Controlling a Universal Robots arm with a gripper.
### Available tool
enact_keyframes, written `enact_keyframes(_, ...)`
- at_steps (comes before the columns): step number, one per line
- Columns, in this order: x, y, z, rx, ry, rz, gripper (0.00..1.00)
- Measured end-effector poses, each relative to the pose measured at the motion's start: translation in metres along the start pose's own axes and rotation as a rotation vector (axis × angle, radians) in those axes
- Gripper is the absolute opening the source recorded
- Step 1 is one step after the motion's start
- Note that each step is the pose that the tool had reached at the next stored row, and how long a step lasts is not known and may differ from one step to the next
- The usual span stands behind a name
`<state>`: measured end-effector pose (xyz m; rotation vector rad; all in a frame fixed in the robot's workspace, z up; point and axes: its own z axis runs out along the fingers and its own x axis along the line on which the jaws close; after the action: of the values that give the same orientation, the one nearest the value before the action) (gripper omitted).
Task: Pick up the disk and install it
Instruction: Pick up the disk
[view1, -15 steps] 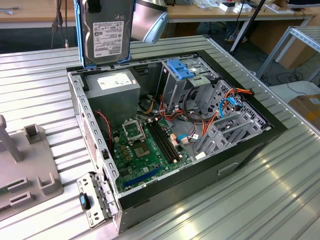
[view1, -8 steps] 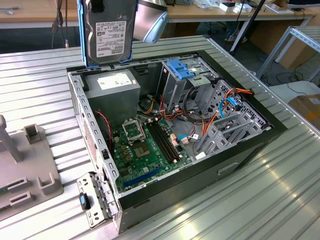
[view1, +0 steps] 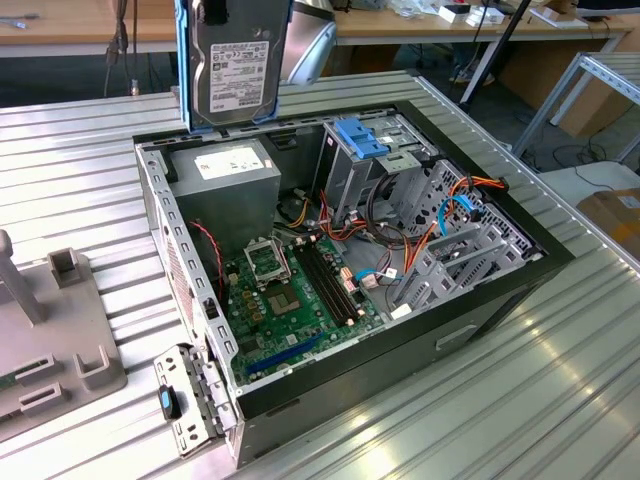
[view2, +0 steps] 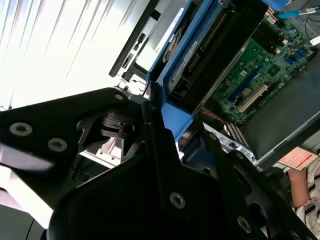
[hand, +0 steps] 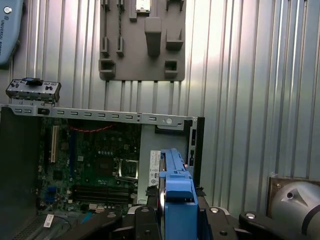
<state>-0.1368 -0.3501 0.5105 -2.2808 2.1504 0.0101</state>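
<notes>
The flat silver-grey disk (view1: 235, 60), framed in blue plastic, is held upright at the exterior view's top centre, pinched by the black end effector (hand: 176, 212). Below it, an open case (view1: 400, 350) is seen on the ribbed metal worktop (view1: 560, 400), with a grey power supply (view1: 235, 165) and green motherboard (view1: 290, 300) exposed.

Silver-grey disk (view1: 238, 62) — blue rail (hand: 178, 202), green motherboard (view1: 295, 300)
</notes>
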Motion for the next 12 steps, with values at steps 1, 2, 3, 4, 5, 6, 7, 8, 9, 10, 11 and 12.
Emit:
enact_keyframes(1, 0.0001, -0.0024, 0.0000, 0.0000, 0.0000, 0.000, 0.37)
enact_keyframes(2, 0.0004, -0.0067, 0.0000, 0.0000, 0.0000, 0.000, 0.37)
enact_keyframes(3, 0.0005, -0.0089, 0.0000, 0.0000, 0.0000, 0.000, 0.37)
enact_keyframes(4, 0.0007, -0.0117, 0.0000, 0.0000, -0.0001, 0.000, 0.37)
enact_keyframes(5, 0.0009, -0.0147, 0.0000, 0.0000, -0.0001, 0.000, 0.37)
enact_keyframes(6, 0.0010, -0.0172, 0.0000, 0.0000, 0.0000, 0.000, 0.37)
enact_keyframes(7, 0.0011, -0.0192, -0.0001, -0.0001, 0.0001, 0.000, 0.37)
enact_keyframes(8, 0.0014, -0.0200, 0.0000, 0.0001, -0.0002, 0.000, 0.37)
enact_keyframes(9, 0.0024, -0.0204, 0.0000, 0.0000, -0.0001, 0.000, 0.37)
enact_keyframes(10, 0.0055, -0.0204, -0.0001, 0.0000, 0.0000, 0.000, 0.37)
enact_keyframes(11, 0.0095, -0.0202, -0.0001, -0.0001, 0.0000, 0.000, 0.37)
enact_keyframes(12, 0.0124, -0.0200, -0.0001, -0.0001, 0.0000, 0.000, 0.37)
